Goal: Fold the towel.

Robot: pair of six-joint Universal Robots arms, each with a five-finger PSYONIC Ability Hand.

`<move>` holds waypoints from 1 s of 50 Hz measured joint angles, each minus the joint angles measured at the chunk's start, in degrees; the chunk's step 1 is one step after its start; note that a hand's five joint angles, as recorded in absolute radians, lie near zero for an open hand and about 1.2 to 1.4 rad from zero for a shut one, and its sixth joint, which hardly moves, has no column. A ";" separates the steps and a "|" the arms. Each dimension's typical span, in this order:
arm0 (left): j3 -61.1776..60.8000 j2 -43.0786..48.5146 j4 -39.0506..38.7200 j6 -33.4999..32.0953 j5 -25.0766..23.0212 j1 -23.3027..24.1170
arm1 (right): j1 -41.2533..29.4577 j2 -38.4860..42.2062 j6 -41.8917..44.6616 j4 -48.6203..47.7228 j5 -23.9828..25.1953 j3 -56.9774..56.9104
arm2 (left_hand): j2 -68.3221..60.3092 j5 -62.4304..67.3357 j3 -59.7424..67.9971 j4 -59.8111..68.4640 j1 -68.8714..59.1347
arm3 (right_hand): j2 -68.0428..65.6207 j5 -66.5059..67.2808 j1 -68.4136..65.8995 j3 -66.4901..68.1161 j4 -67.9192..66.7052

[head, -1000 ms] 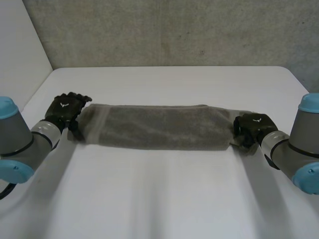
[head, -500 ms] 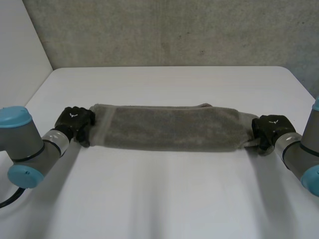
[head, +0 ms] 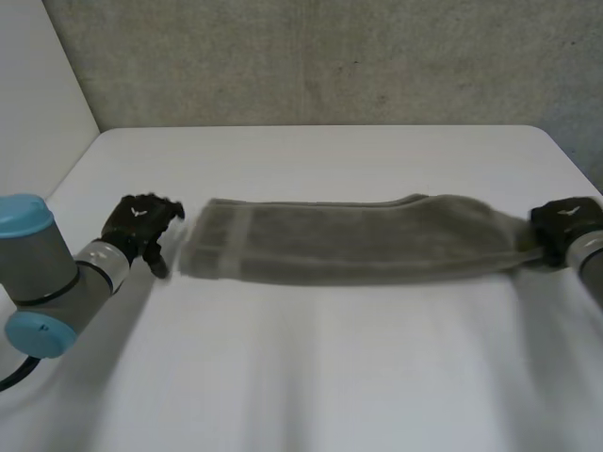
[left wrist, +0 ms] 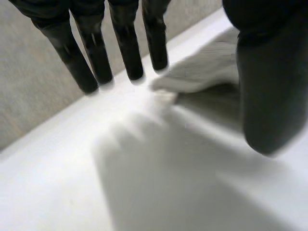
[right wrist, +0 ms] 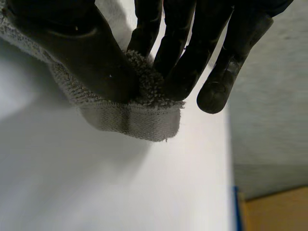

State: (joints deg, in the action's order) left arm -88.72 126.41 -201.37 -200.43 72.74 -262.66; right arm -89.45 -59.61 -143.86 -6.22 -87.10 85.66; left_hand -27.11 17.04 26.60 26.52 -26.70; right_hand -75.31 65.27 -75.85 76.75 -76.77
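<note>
**Markings.** Each hand carries a small white emblem on its back; it is too small to read as lettering.

**Surroundings.** The white table (head: 311, 377) stands against a grey textured wall (head: 330, 56), with a plain white panel (head: 38, 94) on the left. The left arm (head: 47, 282) enters at the near left and the right arm (head: 592, 268) at the near right. Nothing stands between the hands and the towel.

**Towel.** The grey towel (head: 358, 240) lies folded into one long band, running left to right across the middle of the table. Its left end lies flat on the table. Its right end stops short of the right edge of the table.

**Left hand.** The left hand (head: 141, 224) sits just left of the towel's left end, with a strip of bare table between them. In the left wrist view its fingers (left wrist: 127, 43) are straight and spread wide from the thumb, holding nothing. The towel (left wrist: 207, 67) lies just past the fingertips.

**Right hand.** The right hand (head: 565, 221) is at the towel's right end. In the right wrist view the right hand (right wrist: 82, 53) pinches the end of the towel (right wrist: 130, 115) between its thumb and its fingers (right wrist: 180, 62). The hemmed edge hangs just below the grip.
</note>
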 measured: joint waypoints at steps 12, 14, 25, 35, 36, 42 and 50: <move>-5.71 -13.27 -0.16 2.04 0.02 0.13 | 0.62 -2.11 12.41 0.40 -3.53 -10.22 | 8.10 -9.50 -7.83 -7.13 7.53 | 0.00 0.00 -0.34 0.01 0.00; -5.85 -14.91 -0.13 2.84 0.03 0.03 | -2.26 -2.49 12.56 0.37 -4.12 -12.17 | 8.10 -9.58 -7.84 -7.13 7.57 | 0.00 0.00 -0.34 0.01 0.00; -4.03 -18.46 -0.24 7.35 0.14 0.25 | -31.76 1.39 11.63 -0.24 -3.92 -21.92 | 8.10 -9.61 -7.85 -7.14 7.70 | 0.00 0.80 -0.34 0.32 -0.01; -2.78 -16.54 -0.42 7.64 0.56 3.23 | -47.92 12.80 11.83 0.31 -3.02 -23.99 | 8.10 -9.61 -7.85 -7.14 7.71 | 61.05 -61.83 60.64 -61.85 61.71; -2.69 -16.16 -0.43 7.62 0.60 3.82 | -47.96 12.99 11.66 0.40 -3.08 -23.72 | 8.10 -9.61 -7.85 -7.14 7.71 | 61.46 -61.87 61.70 -62.81 62.40; -2.24 -14.25 -0.56 7.60 0.62 7.35 | -44.81 9.66 8.87 0.78 -3.10 -20.12 | 8.10 -9.61 -7.85 -7.14 7.71 | 61.46 -61.87 62.40 -62.95 62.44; -0.20 -11.26 -0.71 9.12 0.56 14.05 | -37.10 -0.49 0.11 0.58 -1.28 -8.02 | 8.10 -9.61 -7.85 -7.13 7.71 | 61.46 -61.87 62.59 -62.95 62.45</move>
State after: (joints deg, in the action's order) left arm -88.92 115.14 -202.08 -191.31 73.30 -248.61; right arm -126.55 -60.10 -143.75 -5.64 -88.38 77.64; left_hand -19.01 7.43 18.75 19.39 -18.99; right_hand -13.86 3.40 -13.26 13.79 -14.32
